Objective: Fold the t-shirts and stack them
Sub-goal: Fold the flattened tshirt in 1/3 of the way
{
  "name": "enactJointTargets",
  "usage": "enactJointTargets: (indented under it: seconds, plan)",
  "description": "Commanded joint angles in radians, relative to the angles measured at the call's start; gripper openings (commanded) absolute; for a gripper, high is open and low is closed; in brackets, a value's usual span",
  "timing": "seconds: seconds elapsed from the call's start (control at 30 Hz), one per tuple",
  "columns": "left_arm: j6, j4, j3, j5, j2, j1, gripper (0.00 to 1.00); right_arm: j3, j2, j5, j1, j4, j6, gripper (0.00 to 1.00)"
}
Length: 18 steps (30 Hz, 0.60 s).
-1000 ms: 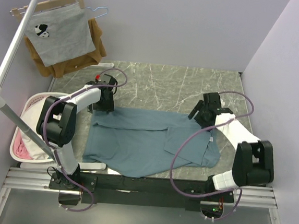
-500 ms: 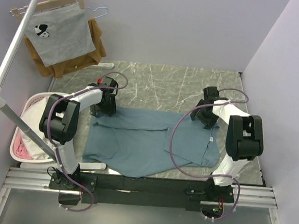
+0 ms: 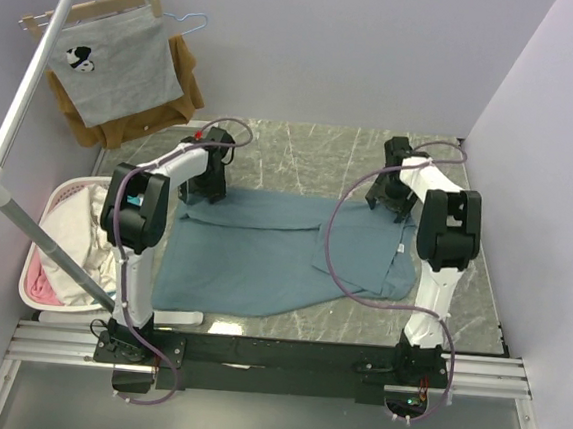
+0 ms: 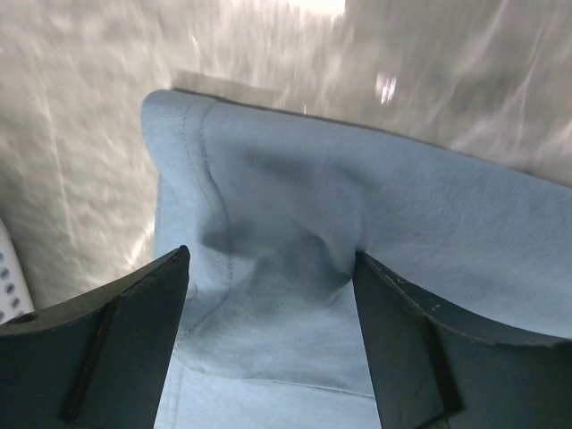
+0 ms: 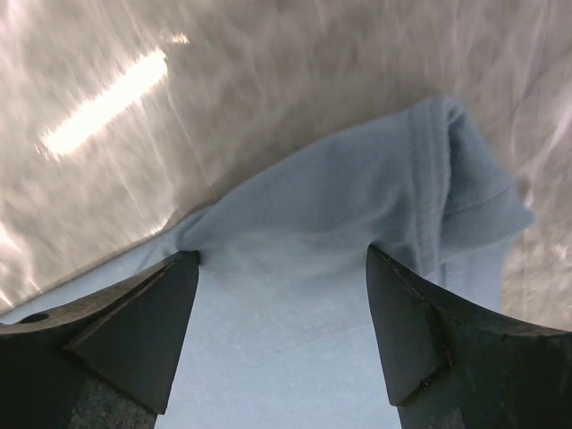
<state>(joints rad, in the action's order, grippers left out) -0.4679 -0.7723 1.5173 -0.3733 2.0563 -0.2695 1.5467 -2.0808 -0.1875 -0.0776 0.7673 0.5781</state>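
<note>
Both arms have swung up the frame since a second ago, and the teal t-shirt [image 3: 263, 253] has slid with them toward the far side of the marbled surface [image 3: 302, 151], its lower hem now higher. Left hand [image 4: 270, 261] stands wide open over the shirt's upper left corner, with cloth puckered between its fingers [image 4: 116, 340]. Right hand [image 5: 281, 257] is likewise spread wide over the upper right corner, the cloth lying smooth between its fingers, not pinched
</note>
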Motion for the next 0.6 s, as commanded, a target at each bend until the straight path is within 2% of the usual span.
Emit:
enactJointTargets:
  seconds: [0.0, 0.1, 0.3, 0.37, 0.43, 0.57]
  plan:
    - [0.031, -0.033, 0.108, -0.104, 0.111, 0.023, 0.8, 0.202, -0.125, -0.079, 0.025, 0.082, -0.021, 0.82]
    - [0.054, -0.041, 0.19, -0.145, 0.154, 0.029, 0.81, 0.378, -0.206, -0.09, 0.036, 0.151, -0.055, 0.82]
    - [0.071, -0.059, 0.328, -0.236, 0.228, 0.075, 0.82, 0.555, -0.291, -0.061, 0.073, 0.09, -0.116, 0.83]
    - [0.046, -0.047, 0.322, -0.278, 0.205, 0.084, 0.82, 0.588, -0.292, -0.05, 0.11, 0.06, -0.142, 0.84]
    - [0.035, -0.003, 0.273, -0.294, 0.129, 0.089, 0.83, 0.573, -0.262, -0.021, 0.119, -0.001, -0.165, 0.85]
    - [0.045, 0.081, 0.135, -0.299, 0.015, 0.099, 0.86, 0.429, -0.141, -0.007, 0.136, -0.123, -0.173, 0.87]
